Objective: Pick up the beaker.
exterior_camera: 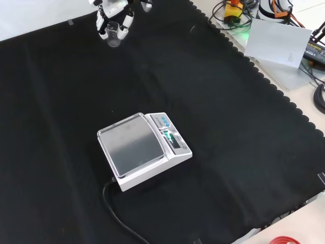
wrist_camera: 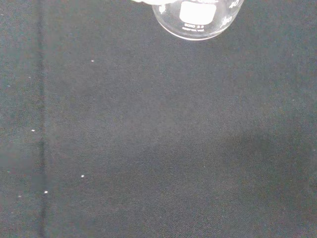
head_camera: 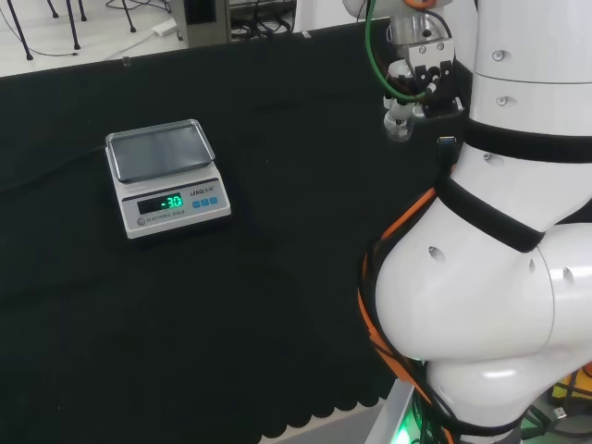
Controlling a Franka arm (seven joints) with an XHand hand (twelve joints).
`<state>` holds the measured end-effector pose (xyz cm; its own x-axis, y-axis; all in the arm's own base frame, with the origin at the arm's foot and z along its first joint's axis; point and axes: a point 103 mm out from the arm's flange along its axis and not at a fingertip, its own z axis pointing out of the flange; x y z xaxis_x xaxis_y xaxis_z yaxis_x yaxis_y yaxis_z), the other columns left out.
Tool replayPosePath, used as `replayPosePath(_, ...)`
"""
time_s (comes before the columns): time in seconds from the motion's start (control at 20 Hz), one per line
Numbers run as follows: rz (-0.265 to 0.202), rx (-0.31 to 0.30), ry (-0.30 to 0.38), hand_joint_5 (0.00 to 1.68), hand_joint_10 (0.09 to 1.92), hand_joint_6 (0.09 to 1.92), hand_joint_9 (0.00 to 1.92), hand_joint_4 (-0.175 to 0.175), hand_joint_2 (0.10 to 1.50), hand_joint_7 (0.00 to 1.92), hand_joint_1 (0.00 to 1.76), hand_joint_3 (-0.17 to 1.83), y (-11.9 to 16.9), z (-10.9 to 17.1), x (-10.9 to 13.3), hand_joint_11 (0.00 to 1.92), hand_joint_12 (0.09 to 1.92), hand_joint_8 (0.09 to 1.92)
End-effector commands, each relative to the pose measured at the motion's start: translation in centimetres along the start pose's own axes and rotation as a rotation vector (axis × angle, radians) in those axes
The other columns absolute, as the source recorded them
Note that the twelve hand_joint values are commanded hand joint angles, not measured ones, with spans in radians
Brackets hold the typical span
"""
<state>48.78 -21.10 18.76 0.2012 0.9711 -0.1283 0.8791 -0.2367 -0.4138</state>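
Closest to the front camera there's a scale sitting mid-cloth with its cable trailing off, pan bare, so it's not part of this grab at all. Way past it, at the top of the front view, the hand has its fingers curled around the beaker, a small clear one that looks lifted off the black cloth, since the wrist view shows its base hanging over bare fabric. Looks to me like the pick is basically done, held upright, probably so nothing could spill.
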Motion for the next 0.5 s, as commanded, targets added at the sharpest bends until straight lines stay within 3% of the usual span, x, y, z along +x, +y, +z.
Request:
replayPosePath(0.05, -0.03, -0.009, 0.013, 0.76, 0.69, 0.92, 0.98, -0.04, 1.2, 0.69, 1.17, -0.17, -1.0, -2.6, 0.3, 0.7, 1.2, 0.73)
replayPosePath(0.1, -0.033, -0.012, 0.011, 0.76, 0.69, 0.92, 0.98, -0.04, 1.2, 0.7, 1.17, -0.17, -1.2, -2.8, 0.3, 0.7, 1.2, 0.74)
replayPosePath(0.25, -0.037, -0.025, -0.006, 0.82, 0.7, 1.17, 0.98, -0.107, 1.21, 0.7, 1.11, -0.08, -1.6, -3.6, 0.6, 0.71, 1.21, 0.76)
replayPosePath(0.5, -0.047, -0.036, -0.016, 0.83, 0.71, 1.23, 0.98, -0.123, 1.21, 0.7, 1.1, -0.05, -2.1, -4.5, 1.2, 0.71, 1.21, 0.77)
